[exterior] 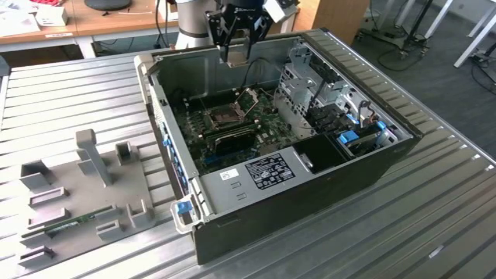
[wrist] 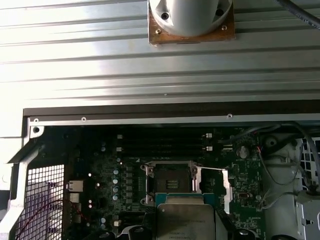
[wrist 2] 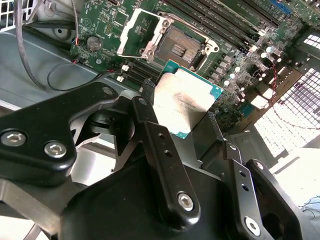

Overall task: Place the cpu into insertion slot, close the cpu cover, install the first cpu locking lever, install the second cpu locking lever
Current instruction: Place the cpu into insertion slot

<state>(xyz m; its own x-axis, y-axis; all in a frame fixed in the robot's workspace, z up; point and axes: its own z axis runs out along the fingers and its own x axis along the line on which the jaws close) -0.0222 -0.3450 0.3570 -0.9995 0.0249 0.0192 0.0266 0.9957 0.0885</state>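
The cpu (wrist 2: 186, 97) is hanging in the air above the motherboard, with its silvery-tan face showing in the second wrist view. Your gripper (wrist 2: 181, 112) is pinching it by two opposite edges, its black fingers (wrist 2: 150, 117) closing in only as far as the chip's width allows. The chip is not touching the board.

The insertion slot (wrist 2: 183, 46) is lying bare near the chip, its dark centre showing and nothing sitting in it. The cpu cover (wrist 2: 141, 31) is standing flipped open just beside the slot, leaving the socket uncovered.

The green circuit board (wrist 2: 105, 20) is surrounding the socket, and long black memory slots (wrist 2: 225, 17) are running alongside it.

In the exterior view you are seeing the gripper hovering high over the open computer case (exterior: 310, 203). The case is lying on its side on the ribbed metal table (exterior: 434, 192). A grey fixture tray (exterior: 85, 192) is sitting on the table just beside the case, on the exterior view's left, with a green memory stick (exterior: 74, 224) lying in it.
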